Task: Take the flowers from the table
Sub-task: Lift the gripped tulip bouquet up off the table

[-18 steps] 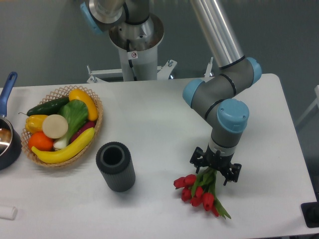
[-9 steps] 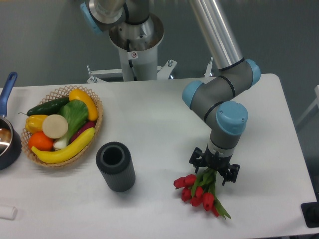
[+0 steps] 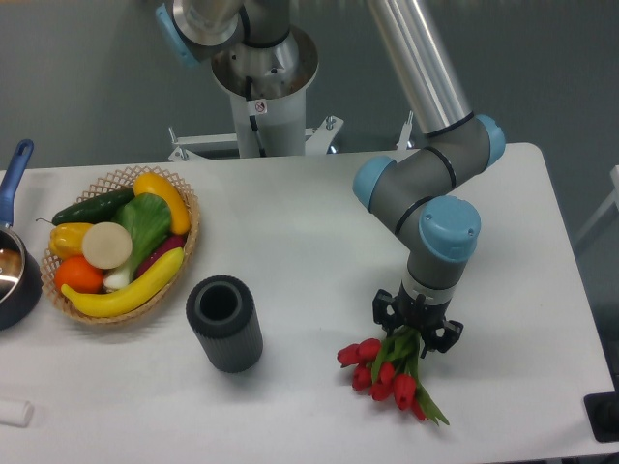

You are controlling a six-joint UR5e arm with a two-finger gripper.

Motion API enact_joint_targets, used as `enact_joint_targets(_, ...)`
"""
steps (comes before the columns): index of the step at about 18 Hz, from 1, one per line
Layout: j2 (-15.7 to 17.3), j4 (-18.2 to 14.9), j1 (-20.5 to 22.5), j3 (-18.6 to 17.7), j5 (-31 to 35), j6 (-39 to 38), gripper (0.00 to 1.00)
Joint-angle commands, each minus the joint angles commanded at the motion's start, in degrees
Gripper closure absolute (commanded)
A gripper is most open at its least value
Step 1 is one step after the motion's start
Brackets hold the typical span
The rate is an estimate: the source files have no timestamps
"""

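The flowers (image 3: 387, 372), a small bunch of red tulips with green stems and leaves, lie on the white table (image 3: 319, 232) near its front right. Their red heads point toward the front-left and the stems run up under the wrist. My gripper (image 3: 418, 333) points straight down over the stem end, with its black fingers (image 3: 385, 311) standing on either side of the stems. The fingertips are hidden among the leaves, so I cannot tell whether they press the stems. The bunch still rests on the tabletop.
A dark grey ribbed cylinder (image 3: 224, 323) stands upright left of the flowers. A wicker basket of fruit and vegetables (image 3: 124, 244) sits at the left, with a blue-handled pan (image 3: 14, 261) at the left edge. The robot's base (image 3: 263, 87) rises behind the table.
The black fingers have drawn inward around the stems, so the gripper looks narrower than half a second ago. The wrist and the flowers have stayed where they were.
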Motion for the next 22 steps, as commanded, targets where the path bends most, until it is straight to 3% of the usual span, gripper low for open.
enact_joint_targets(4,0.09,0.0,0.0,-0.09,0.09,0.0,0.64)
enact_joint_targets(9,0.87,0.0,0.09,0.0,0.0,0.0,0.64)
enact_joint_targets(15,8.69,-0.35,0.44,0.35,-0.53,-0.35,0.64)
enact_joint_targets(18,12.38,-0.35,0.0,0.17,-0.88,-4.12,0.64)
enact_joint_targets(22,16.43,-0.09,0.35,0.79,-8.68,-9.39,0.64)
